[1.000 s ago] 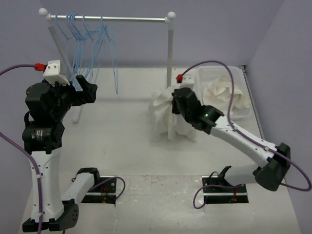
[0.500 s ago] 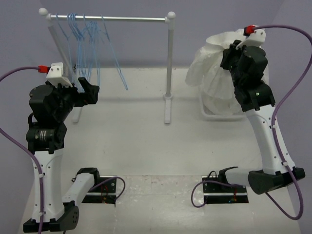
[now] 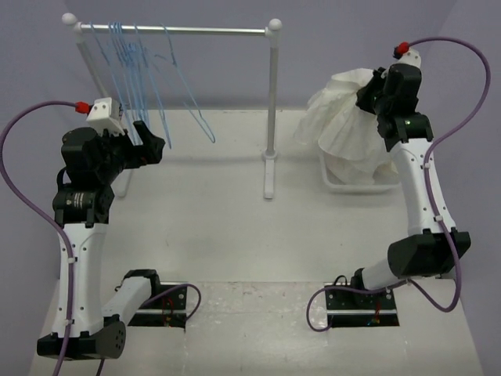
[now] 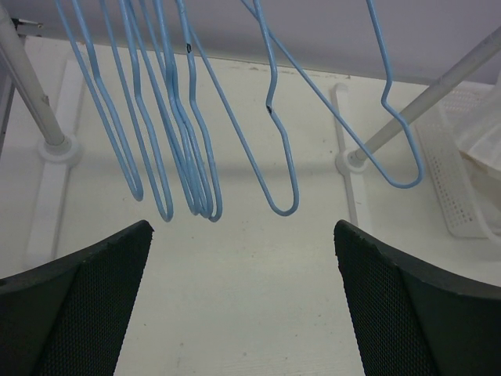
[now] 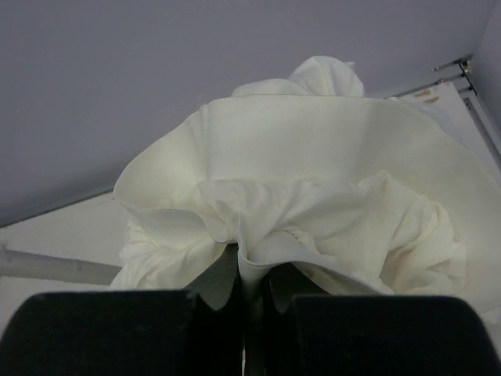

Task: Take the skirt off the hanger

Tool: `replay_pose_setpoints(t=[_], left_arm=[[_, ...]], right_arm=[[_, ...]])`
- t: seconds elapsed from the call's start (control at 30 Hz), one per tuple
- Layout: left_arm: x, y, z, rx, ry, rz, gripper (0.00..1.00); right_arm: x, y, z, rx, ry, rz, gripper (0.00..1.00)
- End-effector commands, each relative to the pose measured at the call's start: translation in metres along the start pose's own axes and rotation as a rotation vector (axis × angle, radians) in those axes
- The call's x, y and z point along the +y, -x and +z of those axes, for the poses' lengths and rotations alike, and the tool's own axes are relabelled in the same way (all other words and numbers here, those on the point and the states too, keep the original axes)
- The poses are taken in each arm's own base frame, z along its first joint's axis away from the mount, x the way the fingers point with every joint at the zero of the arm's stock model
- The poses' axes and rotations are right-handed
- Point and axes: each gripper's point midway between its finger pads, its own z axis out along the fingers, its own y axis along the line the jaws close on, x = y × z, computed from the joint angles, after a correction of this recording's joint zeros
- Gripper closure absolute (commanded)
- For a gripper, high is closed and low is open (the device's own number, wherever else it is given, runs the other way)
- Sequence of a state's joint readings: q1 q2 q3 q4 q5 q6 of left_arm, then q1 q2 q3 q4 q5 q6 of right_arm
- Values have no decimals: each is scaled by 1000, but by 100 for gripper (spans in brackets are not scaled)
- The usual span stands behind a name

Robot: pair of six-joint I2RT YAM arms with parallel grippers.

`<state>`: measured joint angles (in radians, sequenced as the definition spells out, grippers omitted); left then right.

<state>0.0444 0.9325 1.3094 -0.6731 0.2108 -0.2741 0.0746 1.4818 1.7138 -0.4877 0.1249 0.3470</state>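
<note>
Left gripper (image 4: 243, 235): jaws spread wide, holding nothing, above the table's (image 3: 203, 227) left side. Right gripper (image 5: 249, 294): pressed together on a fold of the skirt (image 3: 344, 129), raised over the basket (image 3: 335, 184) at the far right corner. The fabric hangs lengthwise downward, flaring left. The hanger (image 4: 401, 187) is bare on the far-edge rail (image 3: 219, 30), hook up, body slanting right.

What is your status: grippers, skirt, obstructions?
Left gripper open, empty, facing bare hangers. Right gripper shut on skirt, held high, clear of hangers. No obstruction seen.
</note>
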Motion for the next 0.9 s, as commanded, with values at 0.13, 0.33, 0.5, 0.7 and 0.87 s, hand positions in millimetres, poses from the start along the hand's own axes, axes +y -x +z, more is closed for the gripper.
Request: replay_pose_setpoints(t=[0.13, 0.33, 0.5, 0.7, 0.87], left_arm=[[3, 3, 8, -11, 11, -19, 0], [9, -2, 16, 11, 37, -30, 0], [12, -9, 21, 30, 48, -44, 0], [15, -14, 23, 45, 56, -47, 0], [18, -17, 28, 56, 67, -52, 0]], right_arm=[[-88, -49, 52, 100, -138, 276, 100], [-161, -70, 38, 41, -377, 391, 100], [-174, -76, 36, 22, -448, 404, 100], [-171, -90, 52, 44, -449, 419, 100], [-147, -144, 100, 242, -430, 293, 100]])
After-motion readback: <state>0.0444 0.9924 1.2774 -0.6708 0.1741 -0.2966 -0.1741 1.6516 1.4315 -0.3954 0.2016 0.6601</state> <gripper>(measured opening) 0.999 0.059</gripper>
